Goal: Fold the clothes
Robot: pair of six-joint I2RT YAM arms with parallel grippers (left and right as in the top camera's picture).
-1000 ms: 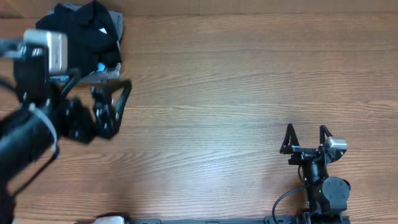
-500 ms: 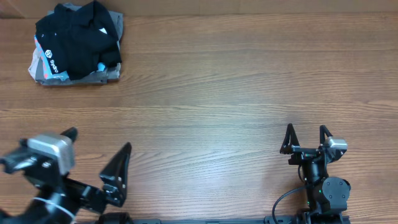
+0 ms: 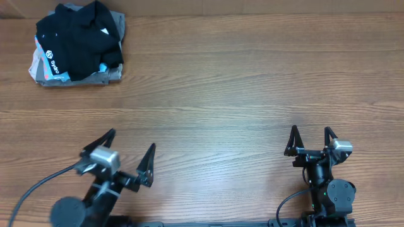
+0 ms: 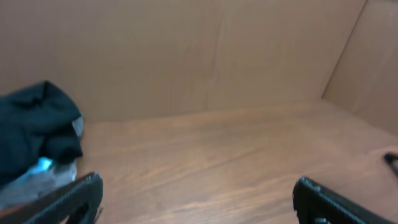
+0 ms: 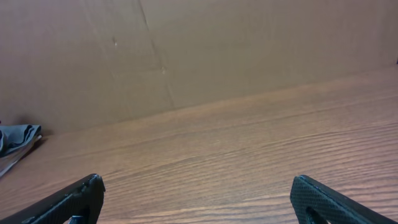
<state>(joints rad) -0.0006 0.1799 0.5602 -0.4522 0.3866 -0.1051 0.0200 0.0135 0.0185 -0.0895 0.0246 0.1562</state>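
Note:
The clothes, a black collared shirt (image 3: 79,38) with white logo marks, lie bunched on top of a small garment pile at the table's far left corner. The left wrist view shows the shirt (image 4: 34,124) at its left edge. My left gripper (image 3: 133,139) is open near the front left of the table, far from the shirt, and holds nothing; its wrist view shows bare wood between the left gripper's (image 4: 198,182) fingers. Also open and empty is my right gripper (image 3: 310,130) at the front right, with only bare wood between its fingers in the right gripper's (image 5: 196,180) own view.
Grey and light-blue folded garments (image 3: 44,72) lie under the black shirt, and the left wrist view shows them (image 4: 37,177) too. A brown wall (image 5: 199,56) rises behind the wooden table (image 3: 252,82). The pile's grey edge (image 5: 15,140) shows far left in the right wrist view.
My left arm has drawn back from beside the garment pile to the table's front left, its gripper open throughout. The right arm has not moved.

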